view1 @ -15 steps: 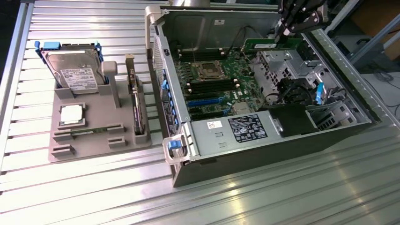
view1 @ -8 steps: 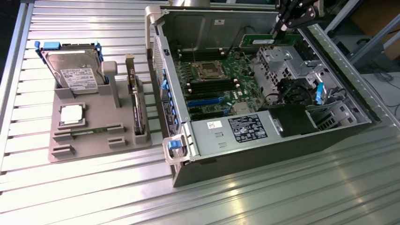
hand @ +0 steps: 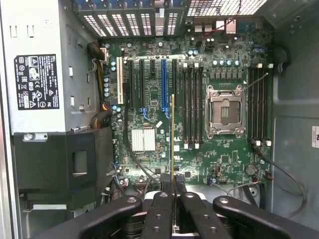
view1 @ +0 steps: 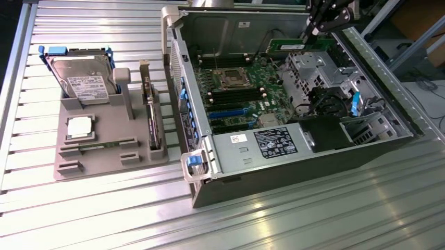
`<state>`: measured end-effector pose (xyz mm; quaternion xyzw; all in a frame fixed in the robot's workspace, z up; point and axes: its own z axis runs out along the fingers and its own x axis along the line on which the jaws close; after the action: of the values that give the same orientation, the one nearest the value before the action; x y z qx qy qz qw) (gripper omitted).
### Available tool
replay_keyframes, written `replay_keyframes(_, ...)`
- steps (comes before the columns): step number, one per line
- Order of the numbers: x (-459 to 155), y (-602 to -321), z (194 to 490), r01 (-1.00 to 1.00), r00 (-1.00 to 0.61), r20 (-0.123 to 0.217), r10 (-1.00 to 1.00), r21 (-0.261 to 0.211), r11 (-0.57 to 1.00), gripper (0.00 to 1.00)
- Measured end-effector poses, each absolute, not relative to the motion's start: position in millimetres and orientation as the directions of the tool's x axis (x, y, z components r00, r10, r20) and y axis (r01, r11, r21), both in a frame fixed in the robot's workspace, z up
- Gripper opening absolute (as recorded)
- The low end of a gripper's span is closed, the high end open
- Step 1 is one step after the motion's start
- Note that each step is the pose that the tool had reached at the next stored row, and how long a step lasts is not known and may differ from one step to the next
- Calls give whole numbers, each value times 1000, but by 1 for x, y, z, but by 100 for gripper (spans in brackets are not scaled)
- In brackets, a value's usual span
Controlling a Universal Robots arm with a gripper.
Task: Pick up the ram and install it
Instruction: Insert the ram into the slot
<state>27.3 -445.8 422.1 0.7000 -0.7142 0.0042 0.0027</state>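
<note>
Black matte hand (hand: 173, 188) clamps thin, flat green ram (view1: 295, 46) above the motherboard (hand: 227, 164).

**Exterior view.** Arm (view1: 335, 11) cut off by the top edge. Gripper (view1: 311, 35) covers part of the ram (view1: 295, 46) between its ends, so the contact itself is hidden. Print on the power supply (view1: 274, 141) and the hard drive (view1: 85, 83) is too small to read.

**Wrist view.** Ram seen edge-on, both faces hidden. Its near end is lost between the fingers (hand: 159, 211), which are cut off by the picture's edge.

Green ram (hand: 172, 134), black fingers (hand: 158, 219), green motherboard (hand: 229, 155).
</note>
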Motion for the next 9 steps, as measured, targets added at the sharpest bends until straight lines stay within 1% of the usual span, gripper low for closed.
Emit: replay_keyframes(9, 27, -446, 415, -1000, -20, 10, -1000, -2, 20, 12)
